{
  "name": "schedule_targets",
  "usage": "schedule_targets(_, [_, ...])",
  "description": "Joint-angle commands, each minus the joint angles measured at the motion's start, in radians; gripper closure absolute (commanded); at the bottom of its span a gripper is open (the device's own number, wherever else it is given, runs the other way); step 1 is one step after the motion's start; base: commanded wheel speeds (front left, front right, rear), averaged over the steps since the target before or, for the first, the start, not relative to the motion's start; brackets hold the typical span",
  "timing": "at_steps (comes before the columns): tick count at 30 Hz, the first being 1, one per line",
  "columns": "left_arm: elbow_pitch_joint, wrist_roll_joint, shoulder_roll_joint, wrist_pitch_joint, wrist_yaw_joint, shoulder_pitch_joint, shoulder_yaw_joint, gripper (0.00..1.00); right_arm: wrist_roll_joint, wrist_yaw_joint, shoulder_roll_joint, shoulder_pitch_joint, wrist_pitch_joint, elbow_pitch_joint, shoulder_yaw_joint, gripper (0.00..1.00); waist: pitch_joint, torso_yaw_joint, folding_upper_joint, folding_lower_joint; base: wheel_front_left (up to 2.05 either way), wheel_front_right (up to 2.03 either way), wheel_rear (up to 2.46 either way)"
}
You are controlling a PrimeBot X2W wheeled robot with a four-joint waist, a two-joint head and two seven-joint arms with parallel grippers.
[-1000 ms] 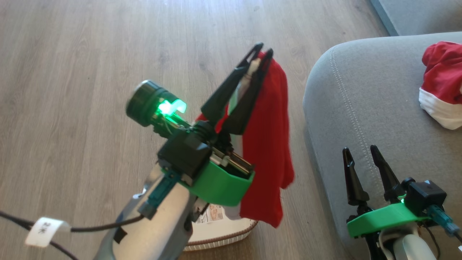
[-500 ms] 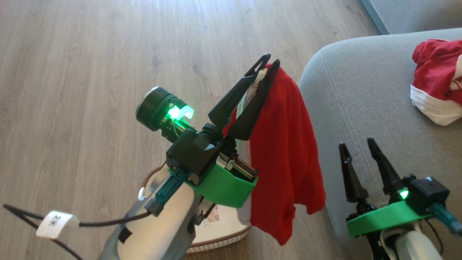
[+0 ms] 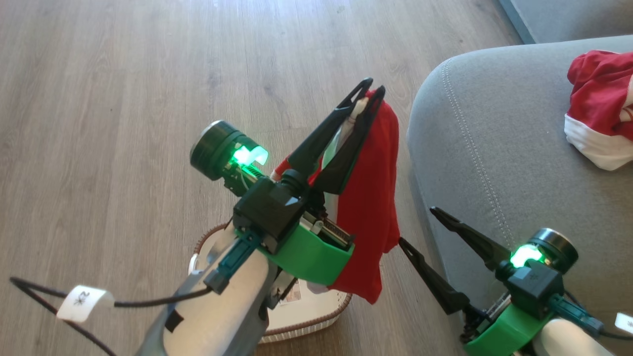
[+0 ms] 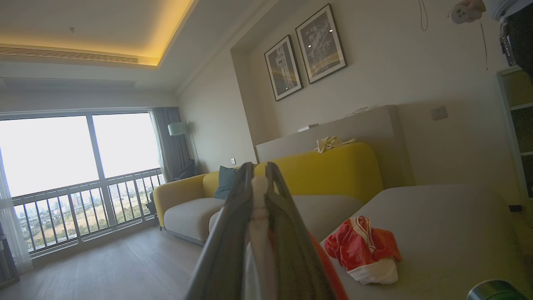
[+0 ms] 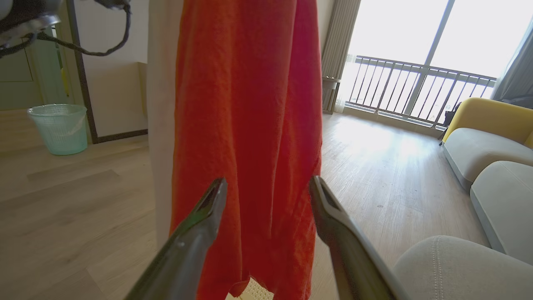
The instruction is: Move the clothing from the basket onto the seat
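- Red cloth with a white edge is clamped between the fingers of the left gripper (image 3: 374, 85), which are drawn almost together. The arm is raised, and the fingers slant up toward the seat.
- In the left wrist view, a strip of white trim is squeezed right at the fingertips of that gripper (image 4: 260, 166).
- The red garment (image 3: 368, 198) hangs from those tips down the gripper's right side. It hangs free in the air beside the seat's rounded corner (not lying on it), with its lower hem above the basket's right end.
- The right gripper (image 3: 417, 225) is spread wide and holds nothing. It sits low by the seat's edge, with its fingers aimed at the hanging cloth.
- In the right wrist view, the garment (image 5: 245, 104) hangs just past the two spread fingertips. Whether either tip touches it cannot be told.
- The basket (image 3: 316, 324) stands on the wooden floor (image 3: 123, 99) under the left forearm, which hides much of it. A paper label (image 3: 293, 292) shows on its bottom.
- The grey seat (image 3: 494, 148) lies to the right. A second red garment (image 3: 598, 113) with a white band lies crumpled on it, well apart from both grippers.
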Motion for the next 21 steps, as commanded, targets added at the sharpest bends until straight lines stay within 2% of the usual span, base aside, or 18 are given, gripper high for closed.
schedule_targets(1, [-0.030,0.002,0.002,-0.004,-0.001,-0.031,0.033,1.00,-0.002,0.000,-0.030,-0.043,-0.009,-0.030,0.017,0.00,0.000,0.001,0.0000,0.0000,0.00,0.00,0.00])
schedule_targets(12, [-0.038,0.007,0.002,-0.004,-0.008,-0.048,-0.004,1.00,-0.052,0.000,0.002,-0.103,-0.009,0.052,0.063,0.00,0.001,0.024,0.0000,0.0000,0.00,0.00,0.00])
schedule_targets(21, [-0.049,0.007,0.002,-0.004,-0.056,-0.070,-0.100,1.00,-0.073,0.000,0.026,-0.177,-0.009,0.129,0.129,0.00,0.006,0.047,0.0000,0.0000,0.00,0.00,0.00])
